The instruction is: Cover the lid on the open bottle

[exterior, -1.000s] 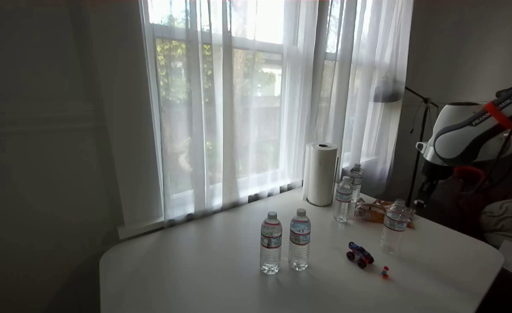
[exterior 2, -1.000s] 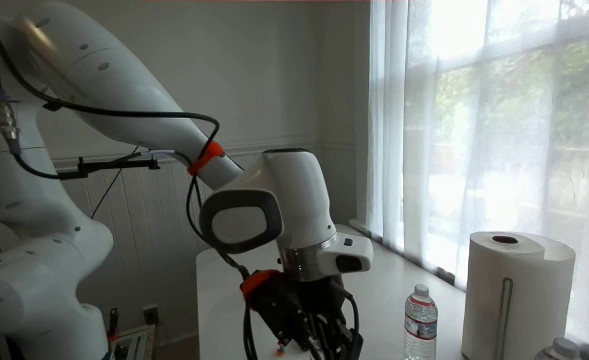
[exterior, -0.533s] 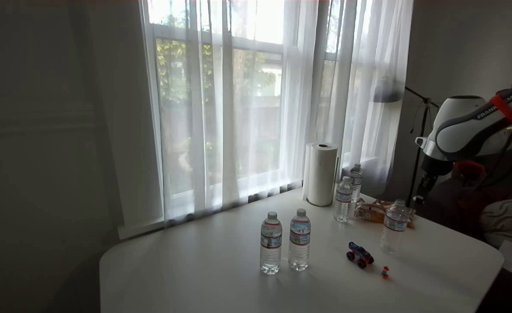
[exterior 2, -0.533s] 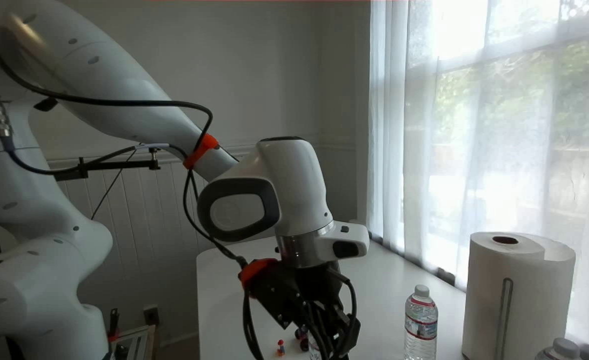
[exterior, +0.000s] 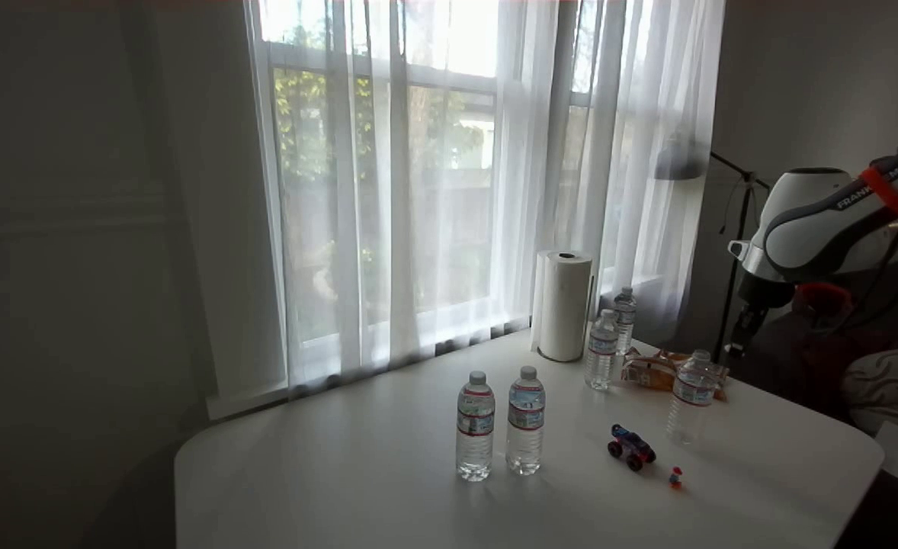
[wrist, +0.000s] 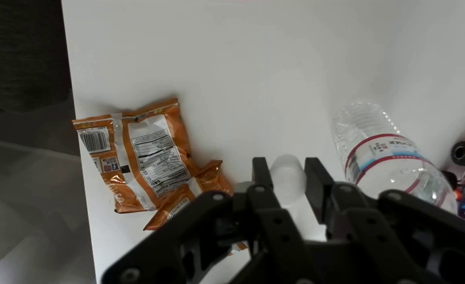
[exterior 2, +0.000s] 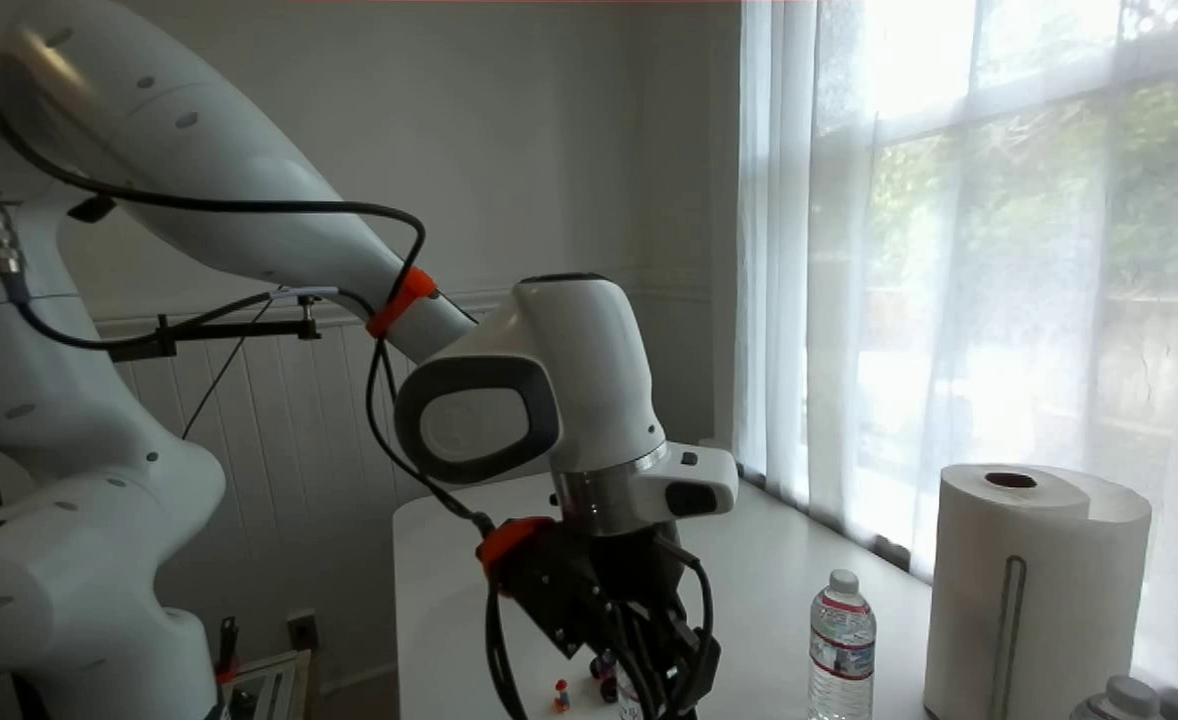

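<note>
My gripper [wrist: 287, 163] holds a small white lid [wrist: 288, 184] between its fingertips in the wrist view. In an exterior view the gripper [exterior: 736, 350] hangs above the table edge, higher than the nearest clear bottle [exterior: 691, 400] and to its right. That bottle [wrist: 382, 154] shows to the right of the fingers in the wrist view, standing apart from them; its mouth is hidden behind the gripper. Whether it has a cap is too small to tell in the exterior view. In an exterior view the gripper [exterior 2: 684, 690] mostly hides this bottle.
Orange snack bags [wrist: 153, 154] lie left of the fingers. A toy truck [exterior: 632, 448] and small figure [exterior: 675, 478] lie near the bottle. Several more bottles, including two at the front [exterior: 476, 427] [exterior: 526, 421], and a paper towel roll [exterior: 563, 305] stand on the white table [exterior: 327, 473].
Over the first half second my arm rose and shifted slightly, and the gripper's angle changed a little, uncovering the toy truck in an exterior view. Since then it has stayed still.
</note>
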You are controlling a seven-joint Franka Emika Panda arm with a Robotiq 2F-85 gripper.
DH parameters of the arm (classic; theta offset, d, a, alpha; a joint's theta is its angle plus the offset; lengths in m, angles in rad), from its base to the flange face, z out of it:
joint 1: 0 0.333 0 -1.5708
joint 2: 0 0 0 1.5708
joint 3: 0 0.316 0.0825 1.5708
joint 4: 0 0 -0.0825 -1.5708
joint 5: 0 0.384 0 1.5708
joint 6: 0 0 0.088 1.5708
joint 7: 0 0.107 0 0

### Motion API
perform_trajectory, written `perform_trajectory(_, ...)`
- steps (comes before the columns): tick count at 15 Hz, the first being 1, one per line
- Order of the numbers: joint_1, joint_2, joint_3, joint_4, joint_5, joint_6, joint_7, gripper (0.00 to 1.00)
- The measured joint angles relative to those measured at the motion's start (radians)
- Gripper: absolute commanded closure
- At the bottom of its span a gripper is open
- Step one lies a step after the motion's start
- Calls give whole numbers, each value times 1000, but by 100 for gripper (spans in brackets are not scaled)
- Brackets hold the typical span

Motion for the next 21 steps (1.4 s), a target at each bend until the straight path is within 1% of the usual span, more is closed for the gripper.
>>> perform_trajectory(12,39,-12,10,13,0,-7,0,93)
perform_trajectory(16,57,-45,18,16,0,-53,0,90)
perform_trajectory(21,77,-87,20,17,0,-110,0,89)
